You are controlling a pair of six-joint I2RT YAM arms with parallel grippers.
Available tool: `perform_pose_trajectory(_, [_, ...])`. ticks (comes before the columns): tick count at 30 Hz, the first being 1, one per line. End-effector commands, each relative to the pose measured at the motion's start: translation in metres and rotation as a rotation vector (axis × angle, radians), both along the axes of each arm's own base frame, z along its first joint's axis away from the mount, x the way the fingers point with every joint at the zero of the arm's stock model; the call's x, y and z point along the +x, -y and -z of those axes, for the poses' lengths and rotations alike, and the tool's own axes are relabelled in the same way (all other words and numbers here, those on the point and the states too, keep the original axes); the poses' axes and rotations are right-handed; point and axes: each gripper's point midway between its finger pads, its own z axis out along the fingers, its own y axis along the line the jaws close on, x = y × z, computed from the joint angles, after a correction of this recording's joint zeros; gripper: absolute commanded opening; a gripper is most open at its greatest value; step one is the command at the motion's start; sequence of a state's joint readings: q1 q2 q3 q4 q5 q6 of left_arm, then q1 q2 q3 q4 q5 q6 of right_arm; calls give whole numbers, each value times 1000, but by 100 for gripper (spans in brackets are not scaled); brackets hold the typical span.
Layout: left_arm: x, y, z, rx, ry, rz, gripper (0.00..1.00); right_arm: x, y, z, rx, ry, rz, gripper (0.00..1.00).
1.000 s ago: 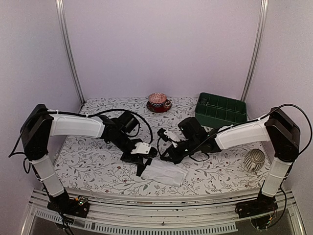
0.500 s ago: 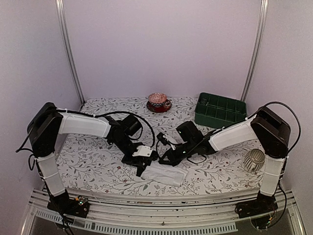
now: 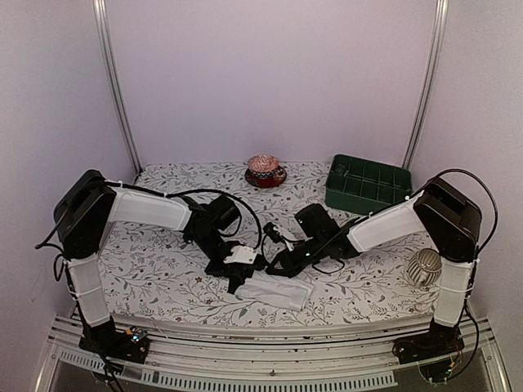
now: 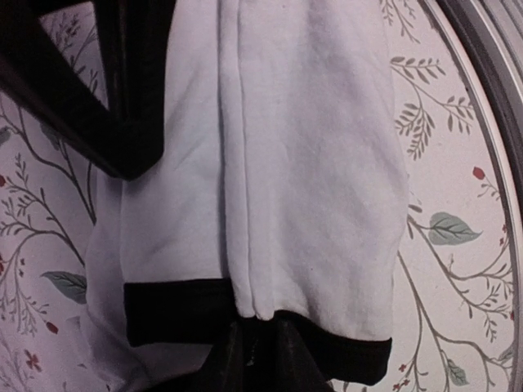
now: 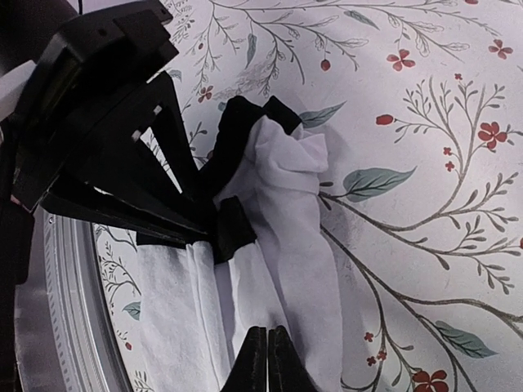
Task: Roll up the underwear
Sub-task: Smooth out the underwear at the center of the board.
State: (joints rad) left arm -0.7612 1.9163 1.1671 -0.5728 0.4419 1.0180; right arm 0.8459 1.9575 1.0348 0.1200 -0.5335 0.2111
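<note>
Now L gripper (image 3: 243,282) & R gripper (image 5: 268,359) have moved in on white brief (image 3: 278,291), mid front edge of table (image 3: 155,282).
L jaws: can't tell; R jaws shut. Roll prob. just starting.

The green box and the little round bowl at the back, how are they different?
The green box is rectangular with dividers inside; the bowl is round and pinkish-brown. The green box is clearly bigger than the bowl. The green box sits straight on the flowery table; the bowl sits on a dark red saucer. Both stand at the table's back edge.
</note>
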Motion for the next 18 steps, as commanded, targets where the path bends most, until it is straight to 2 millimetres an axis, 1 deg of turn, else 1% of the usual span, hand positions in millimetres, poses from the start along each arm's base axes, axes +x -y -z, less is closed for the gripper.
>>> perform_pose_trajectory(1, [4,0,4,23,-4,-15,5,3,1,11,-7,-16,10,3])
perform_pose_trajectory(2, [4,0,2,20,1,-18,0,3,1,11,-9,-17,12,3])
perform_pose_trajectory(12, [17,3,-32,-33,98,-55,0,4,5,21,-34,-26,22,3])
perform_pose_trajectory(18, [22,3,-37,-30,127,-73,0,5,5,22,-41,-22,28,3])
